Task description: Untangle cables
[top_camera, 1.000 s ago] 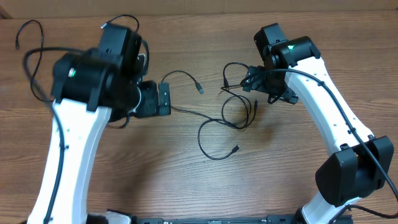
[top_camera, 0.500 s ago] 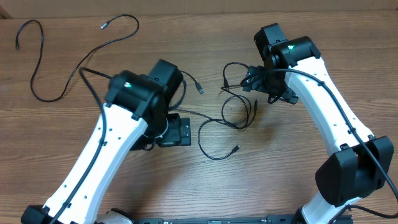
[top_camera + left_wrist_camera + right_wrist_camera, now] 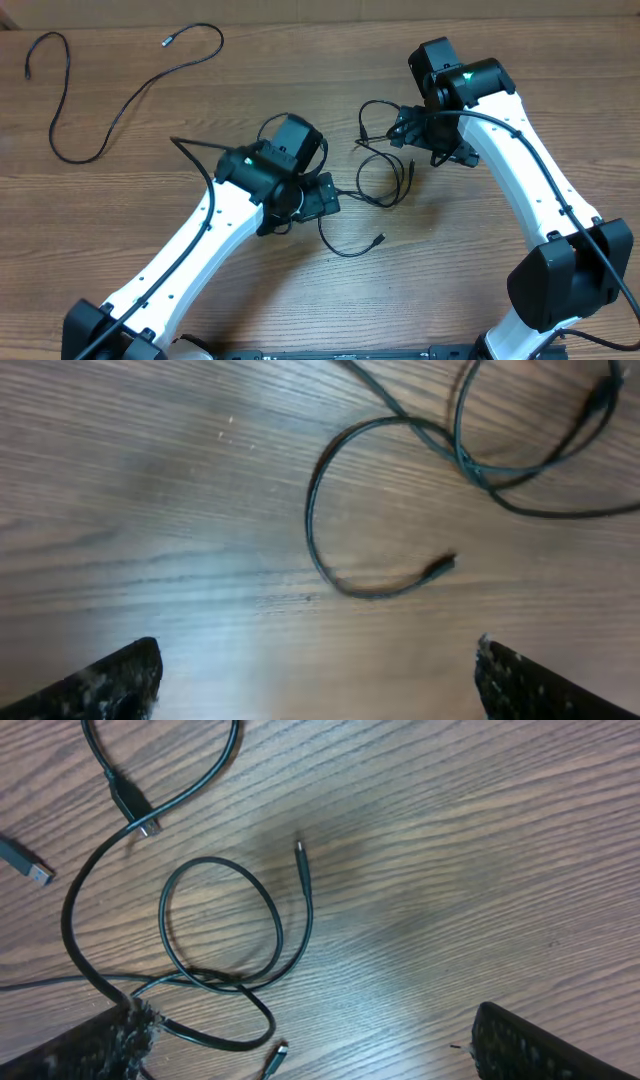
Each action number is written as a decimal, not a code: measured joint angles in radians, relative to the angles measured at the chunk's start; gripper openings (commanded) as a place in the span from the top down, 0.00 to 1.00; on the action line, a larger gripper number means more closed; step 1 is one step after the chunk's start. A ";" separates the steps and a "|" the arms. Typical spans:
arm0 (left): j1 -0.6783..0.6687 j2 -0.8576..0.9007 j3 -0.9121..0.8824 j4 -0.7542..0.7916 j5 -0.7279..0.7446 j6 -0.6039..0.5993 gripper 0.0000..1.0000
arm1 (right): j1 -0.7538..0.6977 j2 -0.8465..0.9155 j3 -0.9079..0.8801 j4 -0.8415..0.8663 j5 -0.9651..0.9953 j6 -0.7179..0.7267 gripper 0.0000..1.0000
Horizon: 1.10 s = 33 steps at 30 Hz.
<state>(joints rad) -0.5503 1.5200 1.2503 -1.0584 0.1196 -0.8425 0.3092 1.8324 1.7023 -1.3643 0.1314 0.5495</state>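
Left claw point(image 3: 316, 682) wide open and empty above the tangled cables point(image 3: 384, 202) mid-tabletop point(image 3: 420, 290). Right claw point(image 3: 312, 1040), also spread wide and empty, hangs over the tangle's far edge. A separate cable point(image 3: 152, 80) snakes alone at the far left corner.

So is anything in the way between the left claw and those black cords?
Nothing visible. The left gripper hangs open above the cables, with only bare table showing between its fingers and the nearest cord.

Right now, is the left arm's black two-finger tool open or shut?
Open: the wrist view shows the left tool with black fingers at opposite frame edges, bare wooden table between, nothing gripped.
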 measured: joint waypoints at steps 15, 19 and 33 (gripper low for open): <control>0.008 0.001 -0.082 0.057 -0.092 -0.089 0.00 | 0.000 0.000 0.000 0.002 -0.181 -0.041 0.00; 0.067 0.001 -0.082 0.054 -0.119 -0.126 0.01 | 0.014 0.000 -0.001 -0.005 -0.253 -0.175 0.00; 0.225 0.001 -0.093 -0.131 -0.135 -0.119 0.00 | 0.110 -0.006 -0.263 0.227 -0.250 -0.275 0.00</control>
<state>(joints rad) -0.3256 1.5208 1.1568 -1.1896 -0.0151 -0.9619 0.4194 1.8267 1.4391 -1.1370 -0.1188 0.2741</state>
